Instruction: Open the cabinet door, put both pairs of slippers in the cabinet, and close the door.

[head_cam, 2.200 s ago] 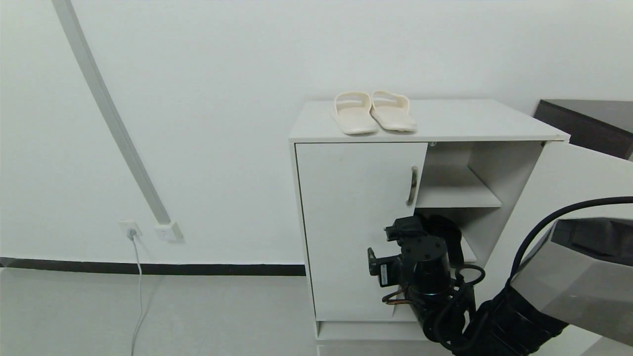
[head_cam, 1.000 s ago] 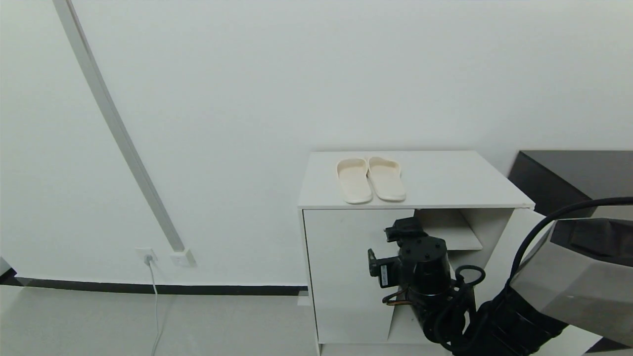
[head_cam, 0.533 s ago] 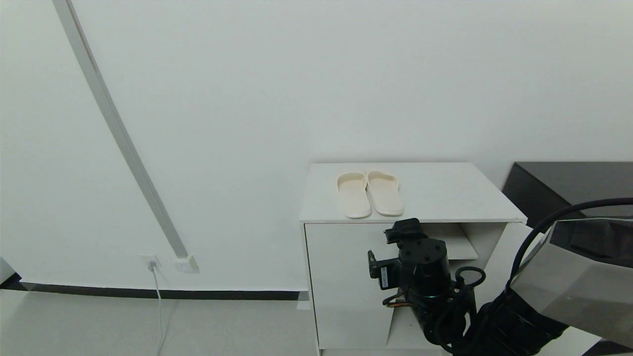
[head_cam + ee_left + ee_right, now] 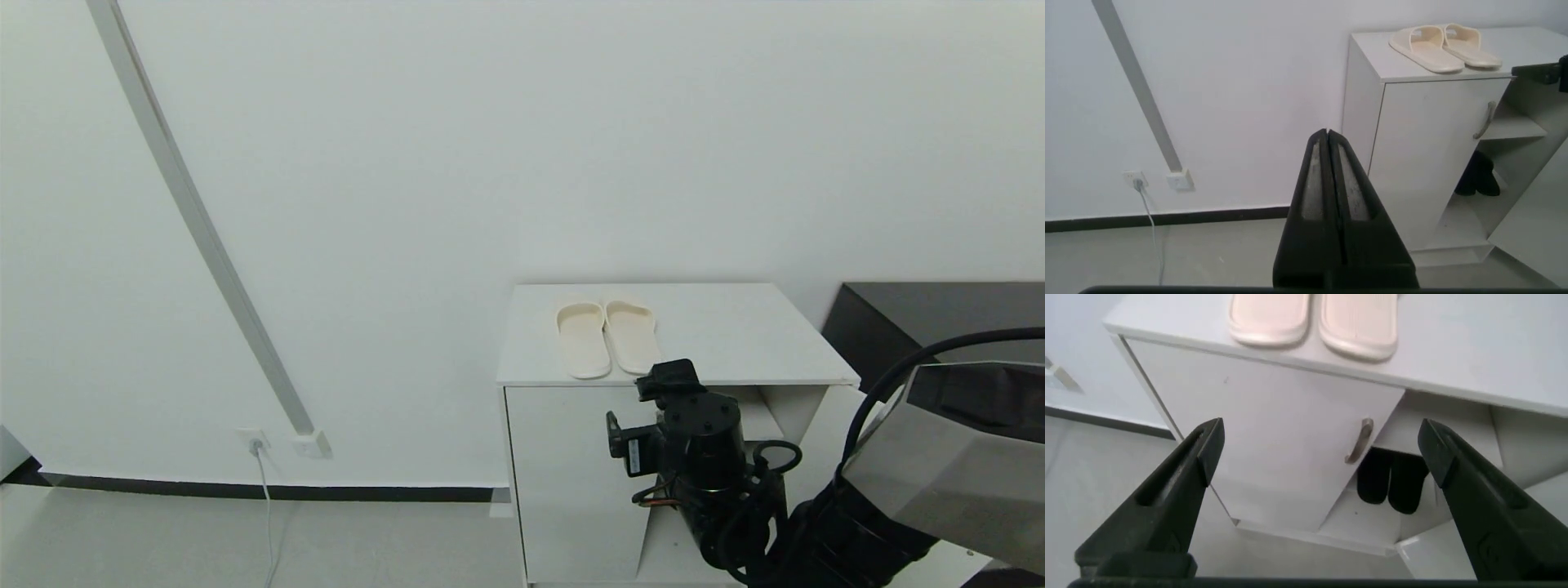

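A pair of cream slippers point(image 4: 608, 339) lies side by side on top of the white cabinet point(image 4: 735, 327). The same cream slippers point(image 4: 1315, 314) lie beyond my open right gripper point(image 4: 1321, 433), which hangs in front of the cabinet's upper edge with nothing between its fingers. The cabinet's left door point(image 4: 571, 474) is shut, its handle point(image 4: 1360, 441) in line with the gripper. The right door point(image 4: 1535, 220) stands open. A black pair of slippers point(image 4: 1392, 480) stands inside on the lower shelf. My left gripper point(image 4: 1328, 163) is shut and empty, well back from the cabinet.
A dark piece of furniture point(image 4: 939, 314) stands right of the cabinet. A grey conduit point(image 4: 196, 220) runs slantwise down the wall to a socket with a cable point(image 4: 257, 445). Bare floor point(image 4: 245, 547) lies left of the cabinet.
The whole head view has shifted: the cabinet sits lower in the picture, so the camera has risen. The cream slippers keep their place on the top. The right arm holds the same spot in the picture.
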Motion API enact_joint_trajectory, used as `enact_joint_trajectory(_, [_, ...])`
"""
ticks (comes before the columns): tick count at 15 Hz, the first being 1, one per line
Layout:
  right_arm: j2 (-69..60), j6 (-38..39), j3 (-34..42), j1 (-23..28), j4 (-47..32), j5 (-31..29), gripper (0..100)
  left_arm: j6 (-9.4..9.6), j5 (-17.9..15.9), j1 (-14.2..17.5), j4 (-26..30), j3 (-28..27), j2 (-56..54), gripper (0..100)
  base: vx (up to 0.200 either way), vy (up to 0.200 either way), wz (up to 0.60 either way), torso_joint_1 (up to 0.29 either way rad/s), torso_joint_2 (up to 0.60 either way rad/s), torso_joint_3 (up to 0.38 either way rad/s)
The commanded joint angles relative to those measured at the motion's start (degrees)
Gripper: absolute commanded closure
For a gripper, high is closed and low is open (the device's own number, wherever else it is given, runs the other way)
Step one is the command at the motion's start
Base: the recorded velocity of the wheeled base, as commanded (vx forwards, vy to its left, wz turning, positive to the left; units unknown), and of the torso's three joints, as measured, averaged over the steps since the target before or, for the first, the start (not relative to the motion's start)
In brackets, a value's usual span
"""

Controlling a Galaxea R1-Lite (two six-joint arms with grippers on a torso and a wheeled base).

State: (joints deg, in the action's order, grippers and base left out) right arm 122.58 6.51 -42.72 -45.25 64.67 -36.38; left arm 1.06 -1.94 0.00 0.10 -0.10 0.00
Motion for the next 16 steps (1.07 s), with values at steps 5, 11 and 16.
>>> enact_joint_trajectory(5, [0.1, -1.2, 1.3, 0.1, 2.7, 1.6, 0, -0.01, 0.0, 0.0, 0.0, 0.0, 0.1, 100, 0.000, 0.000, 0.00, 0.030, -0.07, -0.033])
enact_joint_trajectory(11, [-4.4, -1.4, -7.7, 0.5, -8.6, 1.7, 0, -0.01, 0.0, 0.0, 0.0, 0.0, 0.1, 100, 0.000, 0.000, 0.00, 0.000, 0.00, 0.000])
enact_joint_trajectory(16, [-5.1, -1.1, -16.1, 2.1, -18.4, 3.1, 0, 0.08, 0.0, 0.0, 0.0, 0.0, 0.0, 100, 0.000, 0.000, 0.00, 0.000, 0.00, 0.000])
